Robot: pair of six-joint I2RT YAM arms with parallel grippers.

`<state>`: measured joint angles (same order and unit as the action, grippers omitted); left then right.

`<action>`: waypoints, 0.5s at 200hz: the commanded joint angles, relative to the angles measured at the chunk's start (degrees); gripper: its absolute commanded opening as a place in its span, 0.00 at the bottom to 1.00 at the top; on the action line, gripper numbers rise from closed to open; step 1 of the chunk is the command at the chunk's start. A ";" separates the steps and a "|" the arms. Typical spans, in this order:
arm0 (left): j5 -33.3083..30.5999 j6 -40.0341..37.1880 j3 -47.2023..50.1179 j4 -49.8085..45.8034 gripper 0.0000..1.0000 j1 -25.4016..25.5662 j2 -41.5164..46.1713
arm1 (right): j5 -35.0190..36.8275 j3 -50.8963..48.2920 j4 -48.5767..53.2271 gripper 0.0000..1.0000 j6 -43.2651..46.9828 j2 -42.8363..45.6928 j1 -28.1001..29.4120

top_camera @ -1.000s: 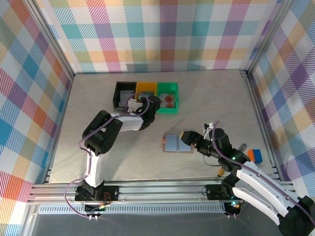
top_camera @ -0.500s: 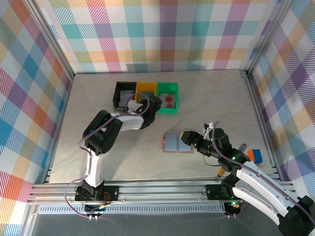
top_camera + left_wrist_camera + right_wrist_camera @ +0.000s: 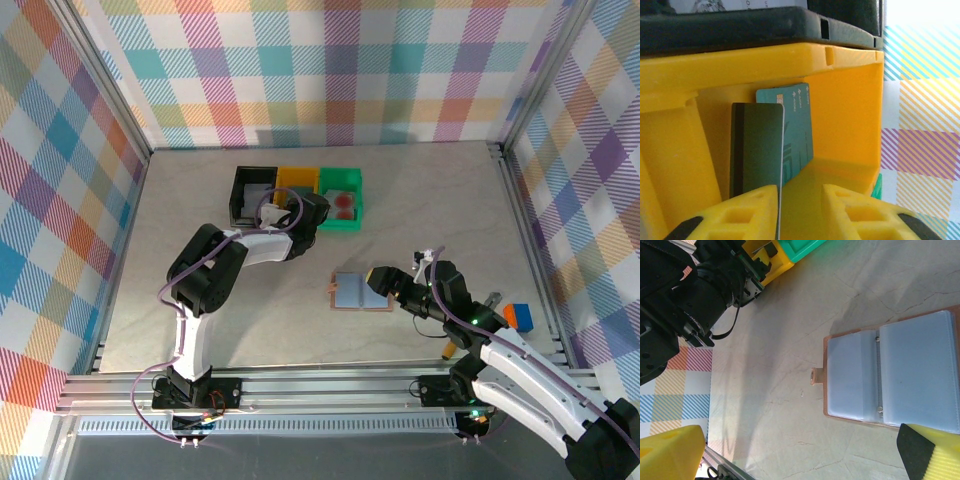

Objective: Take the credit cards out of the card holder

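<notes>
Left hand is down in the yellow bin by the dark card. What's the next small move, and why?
Probably draw the left hand straight back out of the yellow bin. Its jaws stand apart, and the dark card stands on edge beside just one finger, in front of the teal card, so it looks released.

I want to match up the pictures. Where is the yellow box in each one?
Top camera: the yellow bin is near the far wall, between the black bin and the green bin.
Left wrist camera: seen close up, its walls surround standing cards.
Right wrist camera: at the top edge, left of middle.
Shared landmark: the green bin right beside it.
</notes>
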<state>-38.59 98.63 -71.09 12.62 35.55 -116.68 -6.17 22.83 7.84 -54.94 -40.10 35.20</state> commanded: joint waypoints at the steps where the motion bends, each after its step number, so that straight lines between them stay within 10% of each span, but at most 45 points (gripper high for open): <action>1: -0.59 0.80 -0.71 -4.59 0.33 0.55 3.51 | -1.03 0.57 0.25 0.99 1.06 -0.51 -0.42; 100: -2.35 -5.01 -0.20 -6.26 0.44 2.28 11.81 | -2.24 2.02 1.60 0.99 1.98 -1.39 -0.88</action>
<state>-38.70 98.15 -71.09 5.93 36.91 -108.33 -7.20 22.92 8.32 -54.50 -41.34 34.83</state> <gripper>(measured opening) 0.416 0.989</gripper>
